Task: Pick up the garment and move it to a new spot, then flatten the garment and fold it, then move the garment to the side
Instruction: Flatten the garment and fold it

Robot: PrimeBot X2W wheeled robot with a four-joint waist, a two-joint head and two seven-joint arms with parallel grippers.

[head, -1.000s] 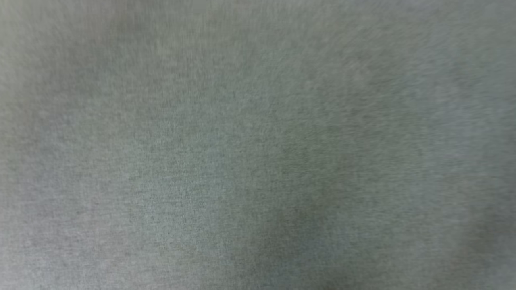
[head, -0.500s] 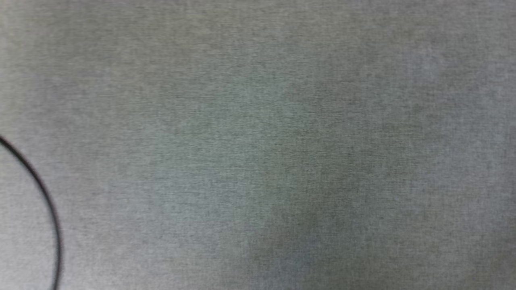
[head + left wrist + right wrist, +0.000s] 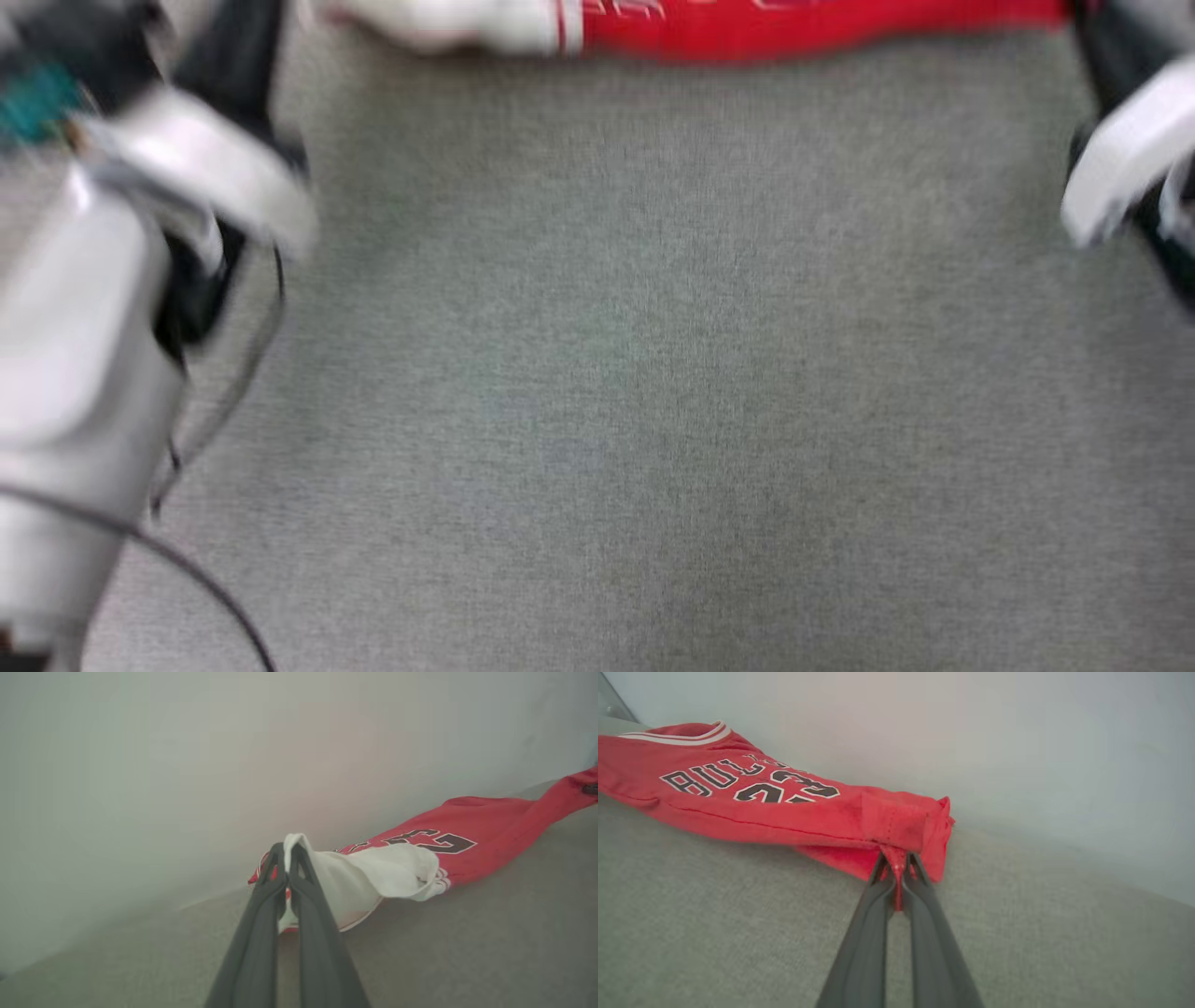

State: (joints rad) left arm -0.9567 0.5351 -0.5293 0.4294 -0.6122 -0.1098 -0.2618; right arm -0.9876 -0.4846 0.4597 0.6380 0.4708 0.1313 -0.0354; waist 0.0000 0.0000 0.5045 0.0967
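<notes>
My left end effector (image 3: 286, 850) is clamped on the white sleeve of the garment (image 3: 467, 830), and the right end effector (image 3: 898, 859) on its red corner. It is stretched along the grey surface (image 3: 653, 373), with a pale wall (image 3: 140, 765) close behind.

view: we see everything blurred | top edge: we find the garment (image 3: 747, 28), a white part on the left meeting red cloth on the right | middle: grey fabric surface (image 3: 653, 373) | left side: our pale left forearm (image 3: 75, 355), a thin black cable (image 3: 187, 569) curving beside it | right edge: part of our pale right forearm (image 3: 1120, 168)
</notes>
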